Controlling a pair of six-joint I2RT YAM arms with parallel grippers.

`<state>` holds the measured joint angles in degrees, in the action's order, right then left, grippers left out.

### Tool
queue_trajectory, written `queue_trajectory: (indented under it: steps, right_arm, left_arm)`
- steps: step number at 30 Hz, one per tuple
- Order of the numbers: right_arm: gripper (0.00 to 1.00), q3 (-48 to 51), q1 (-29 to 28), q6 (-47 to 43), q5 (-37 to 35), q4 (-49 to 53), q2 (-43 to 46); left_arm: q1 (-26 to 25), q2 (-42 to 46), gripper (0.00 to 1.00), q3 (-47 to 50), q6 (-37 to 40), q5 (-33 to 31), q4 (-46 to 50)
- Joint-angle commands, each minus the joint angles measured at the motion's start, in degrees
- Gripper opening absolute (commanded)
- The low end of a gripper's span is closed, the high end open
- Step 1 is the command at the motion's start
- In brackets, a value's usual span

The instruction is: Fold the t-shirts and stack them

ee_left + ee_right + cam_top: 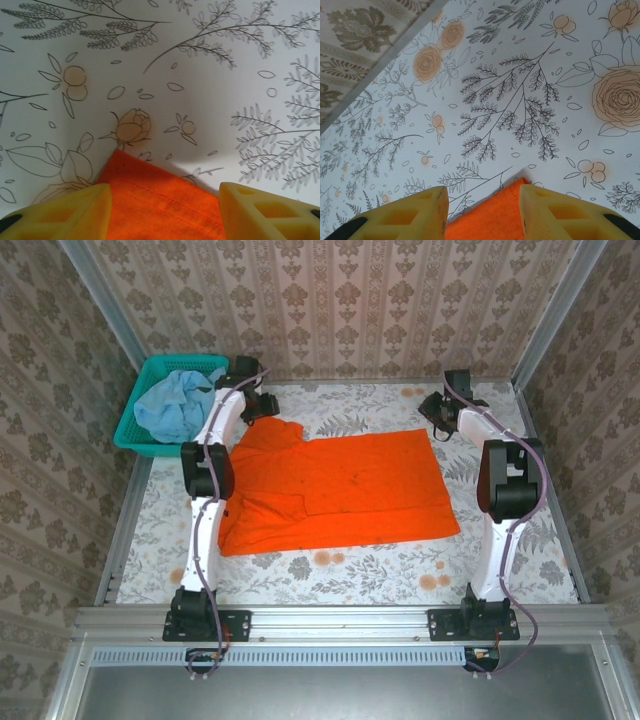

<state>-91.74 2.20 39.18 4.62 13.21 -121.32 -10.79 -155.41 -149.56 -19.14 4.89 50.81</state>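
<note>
The orange t-shirt [340, 490] lies spread flat across the middle of the table. The pale blue t-shirt [172, 405] sits crumpled in the teal basket [135, 435] at the far left. My left gripper [262, 405] hovers low over the orange shirt's far left corner. In the left wrist view that hemmed corner [155, 200] lies between the yellow fingers [65, 212], and the left gripper [165, 212] is open. My right gripper [437, 415] is at the far right corner. The right wrist view shows this corner [495, 217] between the spread fingers [560, 210] of the right gripper [482, 212], unpinched.
The table has a white floral cover [380, 570]. Patterned walls close it in at the back and both sides, with metal rails along the edges [120, 530]. The basket stands on the table's far left corner.
</note>
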Motion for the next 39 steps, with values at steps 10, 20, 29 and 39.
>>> queue_trajectory:
  steps: [10, 20, 29, 39]
  right_arm:
    - [0.42, -1.9, 0.6, 1.5, 4.7, -3.3, -3.7]
    - [0.42, -1.7, 0.7, 1.1, 5.1, -3.6, -4.1]
    - [0.43, -5.7, 0.6, 1.8, 4.3, 0.1, -7.0]
    - [0.43, -6.6, 0.5, 1.2, 3.8, 1.0, -7.9]
  left_arm:
    - [1.2, -1.8, 0.59, -1.6, 3.7, -3.2, -4.5]
    - [1.3, -3.3, 0.50, -1.5, 3.1, -1.2, -4.9]
    - [1.2, -4.0, 0.37, -1.2, 2.5, 0.7, -5.6]
    - [0.5, -2.4, 0.34, 2.4, 4.3, 1.6, -4.0]
